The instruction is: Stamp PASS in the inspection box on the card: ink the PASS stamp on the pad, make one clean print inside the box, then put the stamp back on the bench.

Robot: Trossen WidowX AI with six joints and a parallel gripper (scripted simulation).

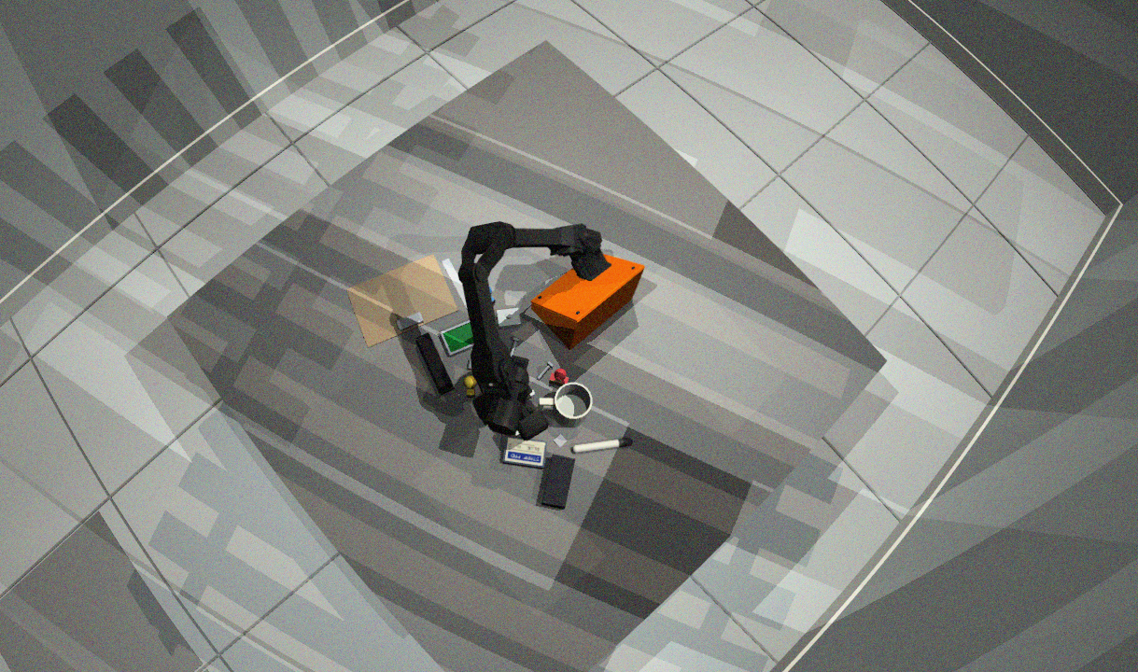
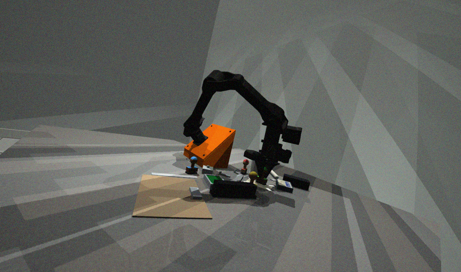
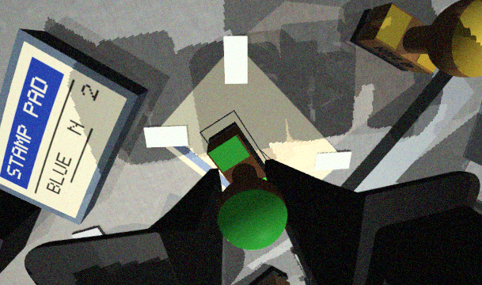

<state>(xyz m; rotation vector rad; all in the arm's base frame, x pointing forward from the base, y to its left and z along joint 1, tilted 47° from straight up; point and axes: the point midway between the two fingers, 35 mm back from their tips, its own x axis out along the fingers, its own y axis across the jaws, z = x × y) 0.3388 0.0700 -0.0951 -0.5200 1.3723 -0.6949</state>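
Note:
My gripper [image 3: 242,172] [image 2: 263,178] is shut on the green-knobbed stamp [image 3: 252,219], whose word is not readable. The stamp stands nearly upright, low over the cream card [image 3: 264,95]. Its base overlaps the black outlined box [image 3: 218,121]; the outline's far corner and right side show past it. I cannot tell whether the face touches the card, and any print below is hidden. White tabs [image 3: 236,59] lie on the card's corners. The open green ink pad [image 1: 457,337] [image 2: 214,179] is away from the gripper, partly behind the arm in the top view.
Around stand a closed blue stamp pad [image 3: 39,131] [image 1: 524,454], yellow stamp [image 3: 474,36] [image 1: 470,382], red stamp [image 1: 560,375], blue stamp [image 2: 193,160], mug [image 1: 572,401], marker [image 1: 599,446], black blocks [image 1: 433,363] [image 1: 557,482], orange wedge [image 1: 589,287] and tan sheet [image 1: 397,292].

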